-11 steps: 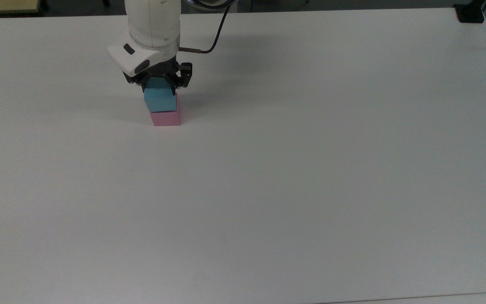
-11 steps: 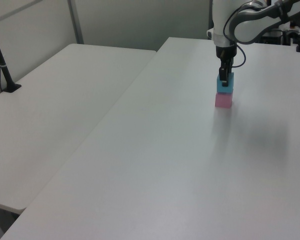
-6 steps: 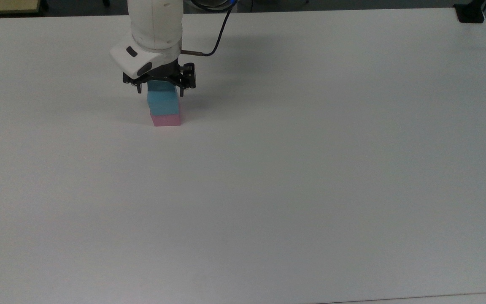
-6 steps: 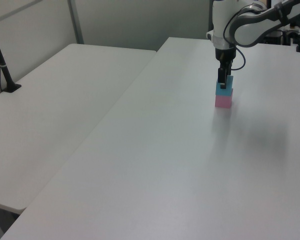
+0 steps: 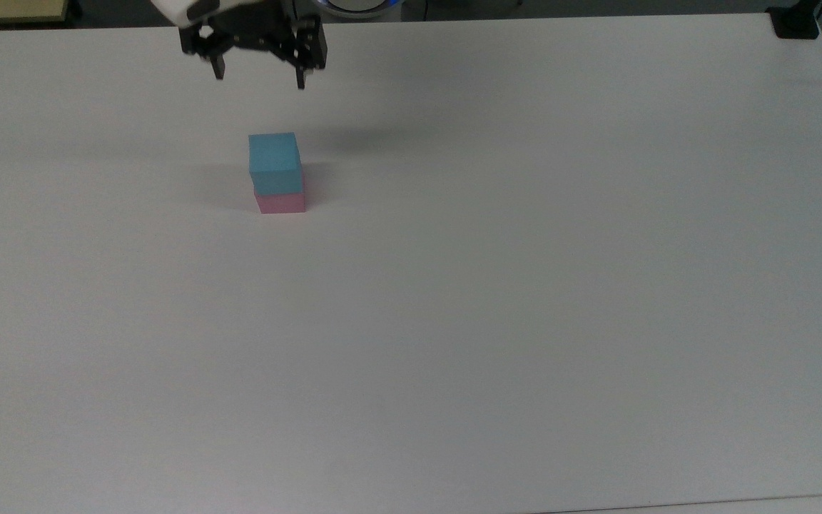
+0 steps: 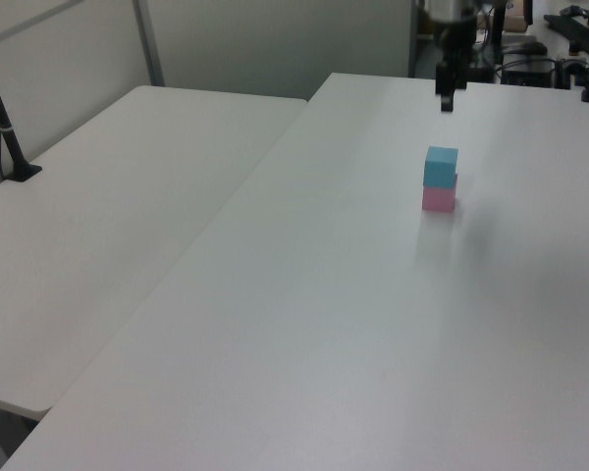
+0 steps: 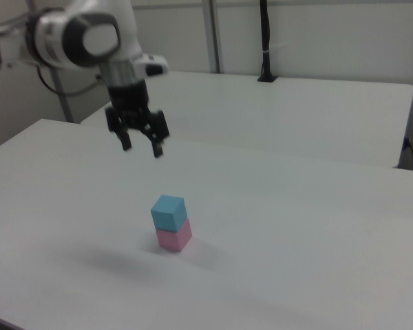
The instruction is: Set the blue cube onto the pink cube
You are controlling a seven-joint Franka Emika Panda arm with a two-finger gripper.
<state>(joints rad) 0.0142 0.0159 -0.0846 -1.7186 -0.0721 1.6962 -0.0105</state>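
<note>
Stack stands: small sky-blue matte cube [image 5: 275,163] atop pastel pink matte cube [image 5: 281,201], slightly offset, on white worktop [image 5: 525,285]. Claw [image 5: 260,75] spread, empty, well above. Risk: offset topples stack if worktop jolts.

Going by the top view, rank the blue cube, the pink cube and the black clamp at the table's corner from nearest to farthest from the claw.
Measured from the claw, open and raised near the top view's upper edge:
1. The blue cube, just below the claw, on top of the stack.
2. The pink cube, directly under the blue cube, resting on the table.
3. The black clamp, far off at the top view's upper right corner.
</note>
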